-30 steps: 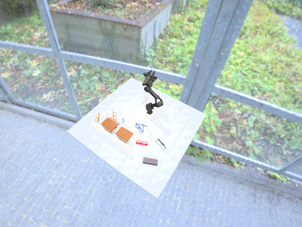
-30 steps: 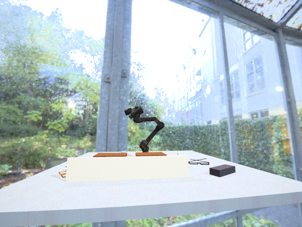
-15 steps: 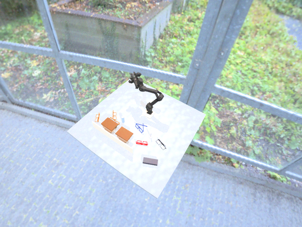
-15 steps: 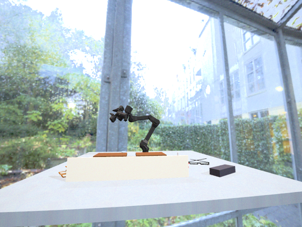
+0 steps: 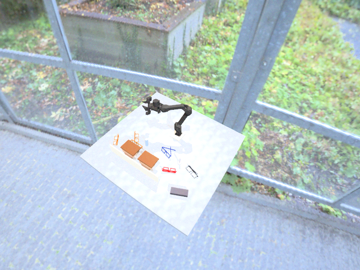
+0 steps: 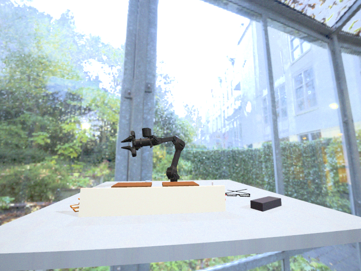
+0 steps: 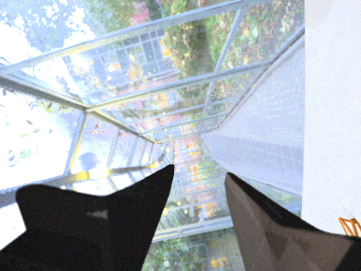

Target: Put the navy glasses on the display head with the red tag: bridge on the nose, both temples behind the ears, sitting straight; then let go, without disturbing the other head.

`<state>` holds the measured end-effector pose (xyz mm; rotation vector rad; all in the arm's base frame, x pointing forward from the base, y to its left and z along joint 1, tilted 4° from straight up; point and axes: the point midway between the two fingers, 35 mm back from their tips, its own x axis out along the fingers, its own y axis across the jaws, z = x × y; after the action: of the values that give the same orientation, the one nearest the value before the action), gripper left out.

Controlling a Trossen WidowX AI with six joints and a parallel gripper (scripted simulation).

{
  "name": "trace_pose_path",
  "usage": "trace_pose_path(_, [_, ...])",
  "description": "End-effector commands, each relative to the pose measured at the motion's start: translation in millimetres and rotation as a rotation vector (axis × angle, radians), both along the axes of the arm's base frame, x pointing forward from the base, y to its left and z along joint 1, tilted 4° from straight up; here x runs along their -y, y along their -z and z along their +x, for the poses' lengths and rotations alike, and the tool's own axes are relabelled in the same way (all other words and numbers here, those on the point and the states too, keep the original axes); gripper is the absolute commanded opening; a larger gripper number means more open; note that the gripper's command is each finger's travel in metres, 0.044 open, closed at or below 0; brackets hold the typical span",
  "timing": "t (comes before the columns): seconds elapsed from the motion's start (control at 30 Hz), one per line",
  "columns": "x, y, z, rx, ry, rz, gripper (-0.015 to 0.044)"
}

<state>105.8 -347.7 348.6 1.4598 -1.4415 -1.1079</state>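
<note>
The navy glasses lie on the table with their temples crossed, right of the display heads in the top view. Two display heads show mainly as brown tops, one on the left and one on the right. I see no red tag, so I cannot tell which head bears it; their faces are hidden. My gripper is open and empty. It is held high above the table, well away from the glasses and the heads, pointing outward about level.
A cream board stands along the heads. Several orange glasses lie near the left head. Red glasses, black glasses, a dark box and a thin white stand are to the right. A pale blue cylinder is behind the heads.
</note>
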Motion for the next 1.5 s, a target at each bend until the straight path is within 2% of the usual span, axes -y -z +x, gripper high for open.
trace_pose_path(0.0, [-4.2,22.7,36.3,-0.044,-0.116,0.095,0.0200])
trace_pose_path(0.37, [-61.8,101.4,147.7,-0.225,-0.494,0.379,0.0200])
trace_pose_path(0.63, [-160.4,176.1,204.2,-0.519,-0.824,0.694,0.0200])
trace_pose_path(0.8, [-235.6,214.8,209.4,-0.752,-1.004,0.893,0.0200])
trace_pose_path(1.03, [-332.9,247.3,182.4,-1.120,-1.170,1.148,0.0200])
trace_pose_path(1.2, [-342.3,249.2,180.5,-1.160,-1.181,1.172,0.0200])
trace_pose_path(1.3, [-342.3,249.2,180.5,-1.160,-1.181,1.172,0.0121])
trace_pose_path(1.47, [-342.3,249.2,180.5,-1.160,-1.181,1.172,0.0120])
